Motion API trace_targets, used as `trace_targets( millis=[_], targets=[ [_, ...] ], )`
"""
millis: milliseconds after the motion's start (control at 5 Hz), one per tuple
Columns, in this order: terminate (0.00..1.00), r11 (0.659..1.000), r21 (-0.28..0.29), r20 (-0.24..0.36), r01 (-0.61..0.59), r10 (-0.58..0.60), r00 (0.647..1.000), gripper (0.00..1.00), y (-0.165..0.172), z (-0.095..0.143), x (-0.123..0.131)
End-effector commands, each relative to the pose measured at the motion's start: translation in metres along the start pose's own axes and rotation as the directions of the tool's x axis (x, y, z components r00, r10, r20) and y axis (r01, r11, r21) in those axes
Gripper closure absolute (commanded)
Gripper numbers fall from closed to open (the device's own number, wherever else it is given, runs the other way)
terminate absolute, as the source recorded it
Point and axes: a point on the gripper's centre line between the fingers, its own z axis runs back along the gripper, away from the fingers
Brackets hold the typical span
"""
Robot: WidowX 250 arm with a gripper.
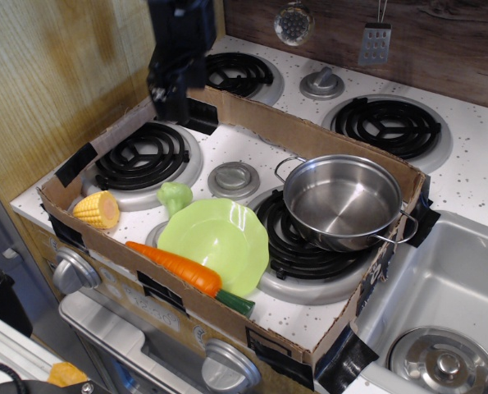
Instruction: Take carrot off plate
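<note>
While the claw [171, 105] hangs blurred above the far-left burner, high over the cardboard wall [309, 135], its jaws cannot be made out, so I cannot tell whether it is released or clenched; it appears to carry nothing. Nearest the left edge of the table [252, 148] lies the yellow corn cob [98, 209], and just right of it stands a small green broccoli-like toy [175, 196], close against the plate's far rim. Next comes the carrot [178, 268], lying along the front cardboard edge, its orange tip pointing left and its dark green stem end to the right. Most of its length lies beside or across the near rim of the lime-green plate [219, 234]; how much of it rests on the plate cannot be told. Further right sits the steel pan [342, 201] on the front burner.

Judging by this, the approach step is in hand and the carrot is untouched. The next move calls for travelling toward the front and descending over the carrot's thick middle, jaws across its length, clear of the cardboard edge beside it.
</note>
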Motion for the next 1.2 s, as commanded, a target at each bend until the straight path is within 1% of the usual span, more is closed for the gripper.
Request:
trace_targets(
  millis=[0, 200, 400, 600, 800, 1000],
  targets=[
    [0.00, 0.988, 0.101, -0.004, 0.119, -0.119, 0.993, 0.00, -0.041, 0.025, 0.027],
    [0.00, 0.984, 0.096, 0.045, 0.151, -0.156, 0.987, 0.00, -0.063, 0.014, 0.032],
    [0.00, 0.963, 0.169, 0.003, 0.212, -0.215, 0.977, 0.00, -0.088, -0.002, 0.033],
    [0.00, 0.970, 0.092, 0.089, 0.223, -0.231, 0.969, 0.00, -0.104, -0.015, 0.032],
    [0.00, 0.966, 0.023, 0.086, 0.258, -0.259, 0.962, 0.00, -0.112, -0.022, 0.034],
    [0.00, 0.957, -0.060, 0.088, 0.283, -0.277, 0.957, 0.00, -0.110, -0.028, 0.034]
  ],
)
